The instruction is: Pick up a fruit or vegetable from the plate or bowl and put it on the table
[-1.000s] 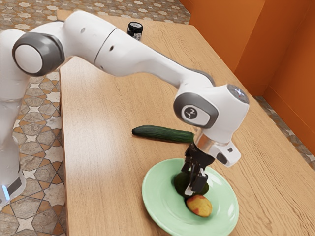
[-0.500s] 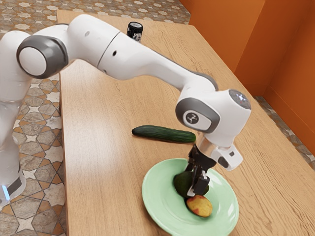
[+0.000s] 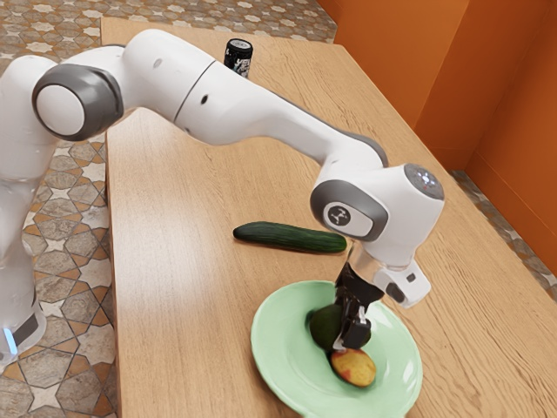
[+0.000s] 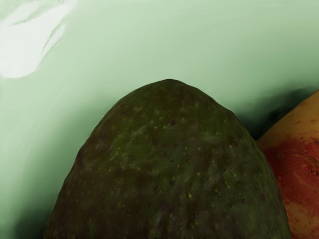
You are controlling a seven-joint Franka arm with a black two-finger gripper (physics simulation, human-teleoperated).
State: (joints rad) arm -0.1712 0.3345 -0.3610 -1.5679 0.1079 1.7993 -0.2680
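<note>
"What has moved since half a second ago?"

"Both the arm (image 3: pixel 244 104) and its gripper (image 3: pixel 348 331), slightly: in the exterior view the gripper sits a little lower. Under and against it, the avocado (image 3: pixel 324 329) seems nudged a touch toward the exterior view's right."

"Has the gripper got hold of it?"

"I cannot tell from that side whether it is clamped on the avocado or merely around it. Either way, the avocado is at the gripper, down in the green plate (image 3: pixel 271 350)."

"And the rest of the exterior view?"

"Just beside the gripper, on its near side, the mango (image 3: pixel 354 368) lies in the same plate. Near the gripper, beyond the plate and toward the exterior view's left, the cucumber (image 3: pixel 287 237) rests on the wooden table (image 3: pixel 183 261). Well apart from the gripper, toward the far end, the dark can (image 3: pixel 238 57) stands upright."

"What about the wrist view?"

"Right below the hand is the avocado's dark, speckled skin, its rounded end over the pale green plate. The mango's red and yellow side is close beside it."
</note>
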